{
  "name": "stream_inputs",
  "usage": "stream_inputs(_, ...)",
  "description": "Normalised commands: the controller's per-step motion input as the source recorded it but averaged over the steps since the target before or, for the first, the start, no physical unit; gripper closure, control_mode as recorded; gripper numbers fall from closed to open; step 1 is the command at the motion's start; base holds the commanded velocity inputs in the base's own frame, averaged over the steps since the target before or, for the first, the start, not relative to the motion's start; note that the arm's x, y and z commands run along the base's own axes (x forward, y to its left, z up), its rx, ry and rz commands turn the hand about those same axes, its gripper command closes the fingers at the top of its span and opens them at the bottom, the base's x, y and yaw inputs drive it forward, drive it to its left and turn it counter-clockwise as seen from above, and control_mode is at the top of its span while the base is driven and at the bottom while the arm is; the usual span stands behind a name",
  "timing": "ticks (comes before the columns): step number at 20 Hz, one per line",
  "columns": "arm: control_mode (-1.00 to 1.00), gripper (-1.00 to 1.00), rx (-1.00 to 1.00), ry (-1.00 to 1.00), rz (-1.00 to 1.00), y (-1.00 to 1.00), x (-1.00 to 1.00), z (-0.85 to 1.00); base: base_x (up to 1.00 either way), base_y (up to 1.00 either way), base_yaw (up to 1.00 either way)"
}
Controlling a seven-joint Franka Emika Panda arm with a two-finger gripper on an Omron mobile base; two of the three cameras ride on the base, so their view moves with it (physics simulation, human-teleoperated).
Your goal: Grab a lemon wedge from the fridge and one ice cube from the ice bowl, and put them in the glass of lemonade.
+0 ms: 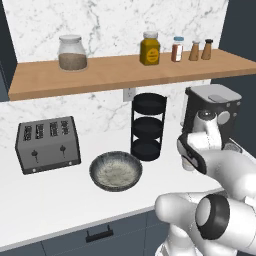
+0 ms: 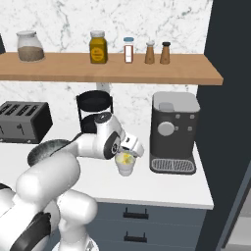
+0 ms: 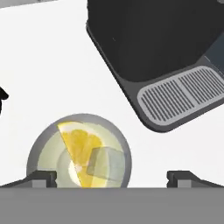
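The hand (image 3: 111, 177) hangs directly above the glass of lemonade (image 3: 78, 151) on the counter (image 3: 43, 65), fingers spread wide and empty, a position suited to dropping things in. The lemon wedge (image 3: 78, 146) and an ice cube (image 3: 107, 164) lie inside, so both additions look done.

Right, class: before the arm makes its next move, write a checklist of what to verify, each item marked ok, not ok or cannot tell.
1. Lemon wedge inside the glass of lemonade: ok.
2. Ice cube in the glass: ok.
3. Glass upright on the counter: ok.
4. Tool open and holding nothing: ok.
5. Glass apart from the coffee machine: ok.
6. Ice bowl upright: ok.
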Motion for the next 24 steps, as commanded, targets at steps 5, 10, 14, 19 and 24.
stream_inputs(5,-1.00,-1.00,0.00,-0.21,-0.03,0.16,-0.01,0.76,0.00,0.00,0.00)
stream_inputs(10,-1.00,-1.00,0.14,-0.50,-0.05,-0.01,-0.80,1.00,0.00,0.00,0.00)
stream_inputs(14,-1.00,-1.00,0.56,-0.53,0.00,-0.57,-1.00,0.82,0.00,0.00,0.00)
stream_inputs(19,-1.00,-1.00,0.92,-0.42,-0.01,-1.00,-0.93,0.06,0.00,0.00,0.00)
stream_inputs(24,-1.00,-1.00,0.69,-0.20,-0.06,-0.62,-0.57,-0.01,0.00,0.00,0.00)
